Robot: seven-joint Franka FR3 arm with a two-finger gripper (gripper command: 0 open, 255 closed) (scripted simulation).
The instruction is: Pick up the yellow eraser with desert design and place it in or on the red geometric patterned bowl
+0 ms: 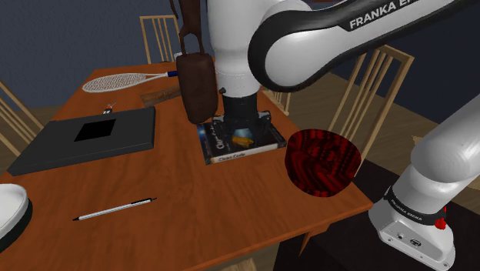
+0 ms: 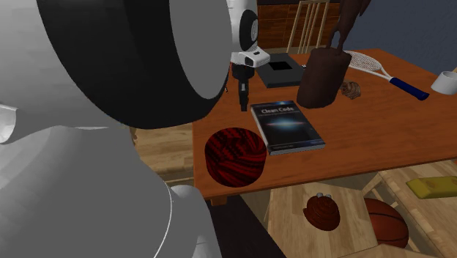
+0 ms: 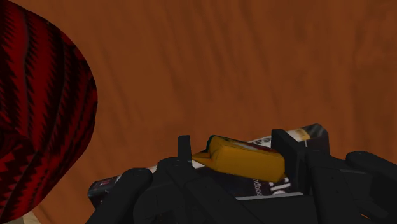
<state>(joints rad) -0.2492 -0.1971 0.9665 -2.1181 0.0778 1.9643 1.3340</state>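
Observation:
My gripper [image 3: 233, 146] is shut on the yellow eraser [image 3: 245, 160], which sits crosswise between the two black fingers [image 3: 184, 150]. In the shoulder view the gripper [image 1: 240, 131] hangs over a dark book [image 1: 265, 142], with the eraser [image 1: 242, 142] showing at its tips. The red bowl with a black pattern [image 1: 321, 162] stands on the table near the edge, to the shoulder view's right of the book. In the second exterior view the gripper [image 2: 244, 105] is raised above the table, beyond the bowl [image 2: 234, 155] and beside the book [image 2: 285, 126].
A tall brown bag [image 1: 196, 81] stands just behind the book. Further along the wooden table [image 1: 177, 231] lie a black flat case [image 1: 88, 138], a racket [image 1: 123, 81], a pen [image 1: 115, 209] and a white dish [image 1: 11, 208]. Chairs [image 1: 377, 85] ring the table.

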